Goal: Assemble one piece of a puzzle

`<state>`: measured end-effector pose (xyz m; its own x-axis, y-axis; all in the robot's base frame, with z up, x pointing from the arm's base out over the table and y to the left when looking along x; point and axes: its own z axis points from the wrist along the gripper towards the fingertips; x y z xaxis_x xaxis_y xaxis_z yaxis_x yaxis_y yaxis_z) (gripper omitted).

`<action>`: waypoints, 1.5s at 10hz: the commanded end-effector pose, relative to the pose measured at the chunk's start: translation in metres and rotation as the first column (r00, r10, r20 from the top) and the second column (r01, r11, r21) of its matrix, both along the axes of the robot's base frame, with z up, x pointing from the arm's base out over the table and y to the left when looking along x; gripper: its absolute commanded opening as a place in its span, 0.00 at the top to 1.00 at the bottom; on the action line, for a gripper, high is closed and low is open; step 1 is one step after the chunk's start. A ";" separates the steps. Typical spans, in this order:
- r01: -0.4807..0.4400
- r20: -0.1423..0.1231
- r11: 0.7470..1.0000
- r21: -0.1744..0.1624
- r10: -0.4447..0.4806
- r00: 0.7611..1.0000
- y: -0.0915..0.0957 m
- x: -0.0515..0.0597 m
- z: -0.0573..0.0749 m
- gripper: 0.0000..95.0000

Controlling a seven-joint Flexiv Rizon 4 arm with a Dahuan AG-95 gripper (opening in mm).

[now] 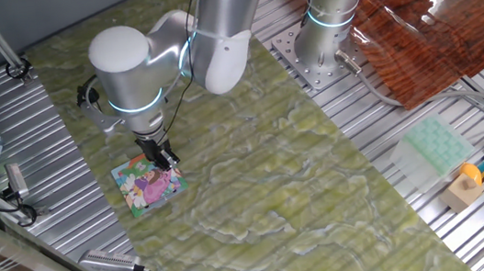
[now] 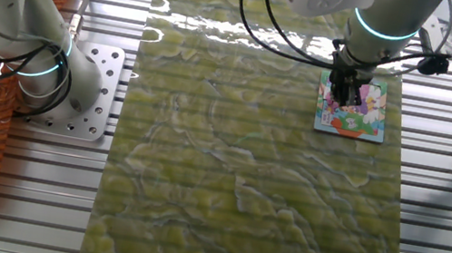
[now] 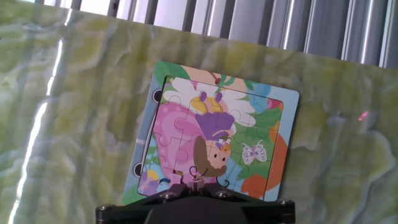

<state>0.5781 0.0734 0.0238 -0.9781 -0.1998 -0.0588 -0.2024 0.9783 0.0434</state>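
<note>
- The gripper [image 1: 164,160] hung low over the puzzle [image 1: 148,184], at the board's 1 o'clock corner in one fixed view.
- In the other fixed view the gripper [image 2: 347,90] sat over the puzzle [image 2: 353,106] toward its 10 o'clock part, its tips very near or touching the picture surface; contact could not be confirmed.
- The puzzle [image 3: 214,149] lay flat on the green marbled mat [image 3: 74,112] that covered the desk [image 1: 27,116], near the mat's edge beside the metal slats.
- In the hand view the picture looked nearly complete, with no open gap visible in the part that showed; the strip at 6 o'clock was hidden by the gripper body.
- The piece could not be picked out separately in any view; it was either under the fingertips or already seated among the pink and white sections.
- The fingers were closed, but whether they were clamped on the piece could not be told, since the tips were hidden or too small to read.
- Judged step: the placing stage, with the piece being pressed or set into its slot, late in the task.
- The next move would call for a gentle, straight press or a release, then a vertical lift, without sliding the board on the mat.
</note>
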 end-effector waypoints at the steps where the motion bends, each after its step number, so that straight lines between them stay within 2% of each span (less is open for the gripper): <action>1: -0.001 -0.007 1.000 0.001 0.001 1.000 0.000 0.000 -0.001 1.00; 11: 0.003 -0.002 1.000 0.006 -0.003 1.000 -0.001 -0.002 -0.008 1.00; 15: 0.004 0.005 1.000 0.017 -0.004 1.000 -0.001 -0.001 -0.009 1.00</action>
<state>0.5771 0.0724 0.0153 -0.9786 -0.1942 -0.0675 -0.1981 0.9785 0.0571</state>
